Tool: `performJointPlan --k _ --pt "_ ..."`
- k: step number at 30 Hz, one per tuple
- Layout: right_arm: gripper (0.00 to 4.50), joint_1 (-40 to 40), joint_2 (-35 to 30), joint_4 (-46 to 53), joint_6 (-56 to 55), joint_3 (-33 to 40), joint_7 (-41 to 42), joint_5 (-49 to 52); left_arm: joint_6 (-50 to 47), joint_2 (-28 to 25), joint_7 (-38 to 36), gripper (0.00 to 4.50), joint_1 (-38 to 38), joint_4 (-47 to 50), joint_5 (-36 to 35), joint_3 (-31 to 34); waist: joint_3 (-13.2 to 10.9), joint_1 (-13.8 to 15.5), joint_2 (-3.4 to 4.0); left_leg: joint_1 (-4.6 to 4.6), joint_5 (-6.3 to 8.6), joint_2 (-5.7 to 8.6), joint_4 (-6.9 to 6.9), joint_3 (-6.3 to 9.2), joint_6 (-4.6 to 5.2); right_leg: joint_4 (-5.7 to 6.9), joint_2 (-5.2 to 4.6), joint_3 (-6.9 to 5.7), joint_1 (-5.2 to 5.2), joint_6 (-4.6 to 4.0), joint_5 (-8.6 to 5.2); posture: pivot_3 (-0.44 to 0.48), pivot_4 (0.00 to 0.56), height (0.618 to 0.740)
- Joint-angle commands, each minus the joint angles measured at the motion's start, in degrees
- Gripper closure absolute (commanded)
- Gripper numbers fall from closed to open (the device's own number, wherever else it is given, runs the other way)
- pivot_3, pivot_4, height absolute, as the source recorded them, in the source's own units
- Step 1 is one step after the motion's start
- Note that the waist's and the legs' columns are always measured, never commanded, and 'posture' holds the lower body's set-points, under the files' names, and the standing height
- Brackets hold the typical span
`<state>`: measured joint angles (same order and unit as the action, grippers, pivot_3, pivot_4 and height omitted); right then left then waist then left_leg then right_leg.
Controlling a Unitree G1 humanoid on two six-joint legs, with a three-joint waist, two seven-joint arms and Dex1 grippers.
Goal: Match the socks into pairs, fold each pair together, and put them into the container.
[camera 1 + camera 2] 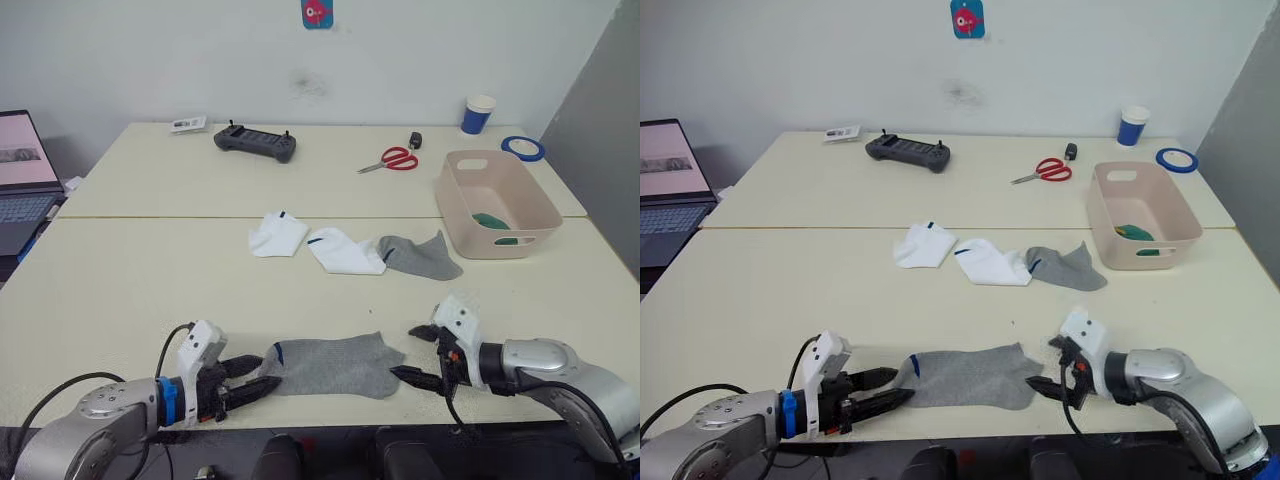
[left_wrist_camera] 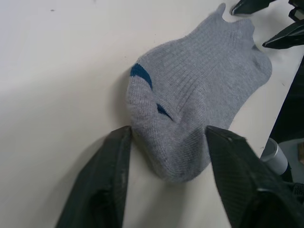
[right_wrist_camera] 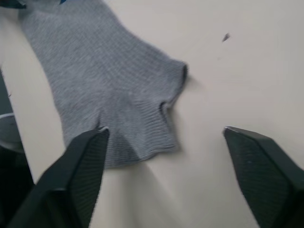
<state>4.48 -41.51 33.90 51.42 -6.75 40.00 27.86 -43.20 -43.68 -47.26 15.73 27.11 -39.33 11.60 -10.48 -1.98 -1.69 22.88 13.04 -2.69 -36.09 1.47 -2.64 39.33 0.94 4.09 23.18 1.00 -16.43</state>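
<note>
two pale tables (image 1: pixel 150 290) sit end to end, and you can take the pink container (image 1: pixel 497 205) on the right as your landmark. it stands upright with something dark green (image 1: pixel 490 220) lying inside it; you cannot tell how many socks that is. just left of the container a grey sock (image 1: pixel 425 257) lies flat, its end overlapping a white sock (image 1: pixel 345 250), and a second white sock (image 1: pixel 277 235) lies a little further left, apart from the first. well in front of the container and to its left, near the table's front edge, another grey sock (image 1: pixel 330 365) lies flat between your two grippers. your left gripper (image 1: pixel 252 383) has its fingers spread wide around that sock's dark-blue-marked end, one finger on each side. your right gripper (image 1: pixel 418 355) is also spread wide at the sock's opposite end, with one fingertip at the sock's edge. behind the container stand a blue paper cup (image 1: pixel 478 114) and a roll of blue tape (image 1: pixel 523 148), and red scissors (image 1: pixel 392 160) lie to its left.
</note>
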Motion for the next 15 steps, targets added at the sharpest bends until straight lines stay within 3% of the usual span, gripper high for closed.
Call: performJointPlan --k 1,3,15 --pt "0.00 3.1 2.0 -0.4 -2.0 3.8 -0.9 1.3 1.7 -1.6 -1.7 0.59 -1.9 -0.8 -1.2 5.0 0.0 0.0 0.00 0.00 0.00 0.00 0.00 0.00 0.00 0.01 0.01 0.00 0.01 0.01 0.00 0.000 0.150 0.740" --pt "0.00 4.6 3.6 -1.3 -2.8 3.6 -1.6 1.0 1.2 -2.8 -3.0 0.06 -5.4 -0.5 -2.6 5.6 0.0 0.0 0.00 0.02 0.00 -0.01 0.01 0.05 0.00 0.01 0.03 -0.06 0.02 0.02 0.01 0.000 0.150 0.740" --pt "0.00 11.1 12.0 -11.6 -15.9 2.2 -15.8 -15.4 3.9 -2.2 -1.9 0.06 -21.1 4.5 -0.4 -1.5 0.0 0.1 -0.04 0.16 0.00 0.01 0.06 -0.03 0.00 -0.30 0.00 0.00 0.02 0.37 0.21 0.000 0.150 0.740"
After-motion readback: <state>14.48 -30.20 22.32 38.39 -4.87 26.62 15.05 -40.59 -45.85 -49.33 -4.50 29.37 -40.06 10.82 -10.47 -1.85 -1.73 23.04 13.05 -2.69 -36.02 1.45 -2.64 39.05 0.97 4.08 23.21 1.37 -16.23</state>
